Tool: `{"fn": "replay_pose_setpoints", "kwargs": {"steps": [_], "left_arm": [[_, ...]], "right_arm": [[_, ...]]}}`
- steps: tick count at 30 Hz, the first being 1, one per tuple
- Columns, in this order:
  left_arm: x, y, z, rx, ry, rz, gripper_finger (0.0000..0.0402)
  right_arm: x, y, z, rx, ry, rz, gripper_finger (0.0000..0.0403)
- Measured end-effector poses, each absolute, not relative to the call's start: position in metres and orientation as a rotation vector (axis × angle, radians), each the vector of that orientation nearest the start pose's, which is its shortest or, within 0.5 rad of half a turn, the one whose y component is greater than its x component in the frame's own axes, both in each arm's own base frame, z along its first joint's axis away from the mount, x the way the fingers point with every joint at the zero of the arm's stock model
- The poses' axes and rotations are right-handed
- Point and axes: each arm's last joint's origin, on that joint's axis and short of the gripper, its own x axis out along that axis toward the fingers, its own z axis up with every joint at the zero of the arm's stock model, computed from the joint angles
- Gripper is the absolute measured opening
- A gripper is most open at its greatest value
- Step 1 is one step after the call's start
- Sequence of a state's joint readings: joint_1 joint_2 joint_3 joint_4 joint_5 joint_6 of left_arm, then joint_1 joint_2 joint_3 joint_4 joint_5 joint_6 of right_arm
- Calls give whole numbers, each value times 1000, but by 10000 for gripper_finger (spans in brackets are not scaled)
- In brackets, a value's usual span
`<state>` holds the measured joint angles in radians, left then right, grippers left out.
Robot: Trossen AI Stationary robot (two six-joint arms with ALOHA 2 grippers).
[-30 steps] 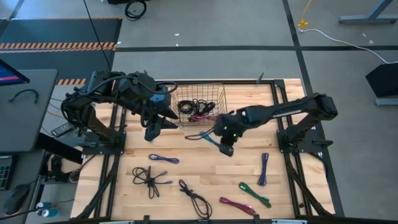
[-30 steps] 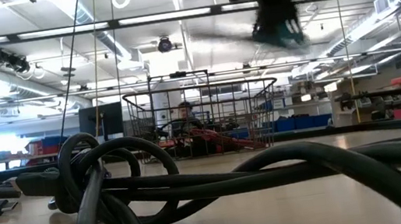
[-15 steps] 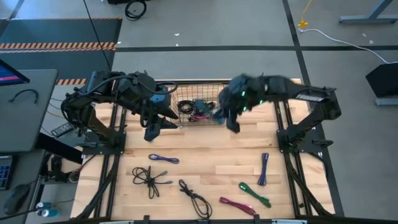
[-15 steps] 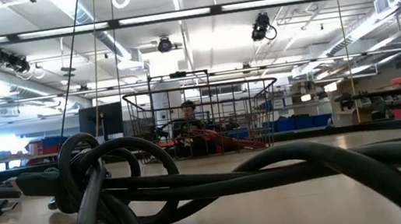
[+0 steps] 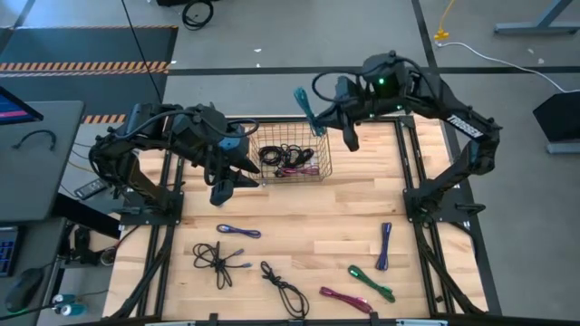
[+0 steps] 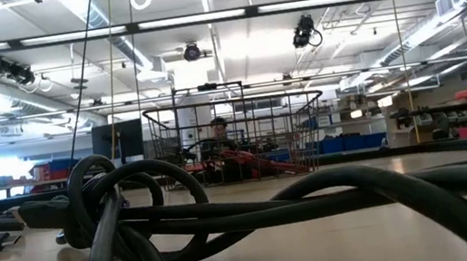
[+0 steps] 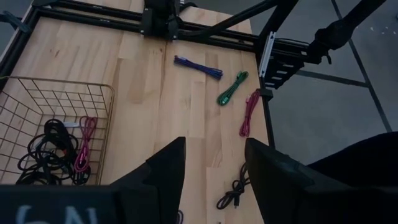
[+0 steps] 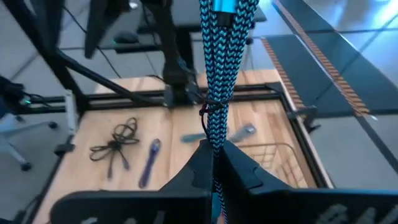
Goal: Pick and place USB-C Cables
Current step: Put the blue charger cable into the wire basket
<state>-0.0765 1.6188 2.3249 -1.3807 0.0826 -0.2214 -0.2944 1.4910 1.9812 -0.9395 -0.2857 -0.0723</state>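
My right gripper (image 5: 317,125) is raised over the far rim of the wire basket (image 5: 319,163) and is shut on a teal braided USB-C cable bundle (image 5: 302,101) (image 8: 219,68). Inside the basket lie black cables (image 5: 275,156) and a magenta one (image 5: 297,169). My left gripper (image 5: 222,192) (image 7: 214,177) hangs open at the basket's left side with nothing between its fingers. On the table lie several more cables: purple (image 5: 238,232), black (image 5: 217,258), black (image 5: 285,288), magenta (image 5: 344,298), green (image 5: 372,282) and purple (image 5: 384,246). My right gripper pinches the teal bundle between its two fingers (image 8: 239,171), on the stretch below the bundle's tie (image 8: 214,144). The fingers slant slightly downward, coming from the table's right. The bundle sticks out past the fingertips, connector end (image 8: 224,6) outermost, clear of table and basket.
In the low view a thick black cable (image 6: 227,214) fills the foreground, and a person sits beyond the basket (image 6: 235,139). Bare wood lies between the basket and the near cables. A white cord with a yellow end (image 5: 471,45) lies on the floor beyond the table.
My right gripper has risen from the middle of the table toward the far edge, past the basket, and has turned from pointing down to nearly level. The teal cable has gone up with it, lifted clear of the table.
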Motion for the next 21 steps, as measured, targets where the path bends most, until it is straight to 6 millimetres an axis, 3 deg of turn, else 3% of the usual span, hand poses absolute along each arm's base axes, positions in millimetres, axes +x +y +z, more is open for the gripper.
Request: {"fn": "replay_pose_setpoints", "kwargs": {"steps": [4,8,21], "left_arm": [[255,-22,511,-215,690,-78,172],[255,-22,512,-215,689,-77,172],[255,-22,512,-217,689,-76,172]], "right_arm": [[269,-84,488,57,445,3,33],[276,-100,479,25,475,-24,11],[293,-156,446,63,572,-47,10]]}}
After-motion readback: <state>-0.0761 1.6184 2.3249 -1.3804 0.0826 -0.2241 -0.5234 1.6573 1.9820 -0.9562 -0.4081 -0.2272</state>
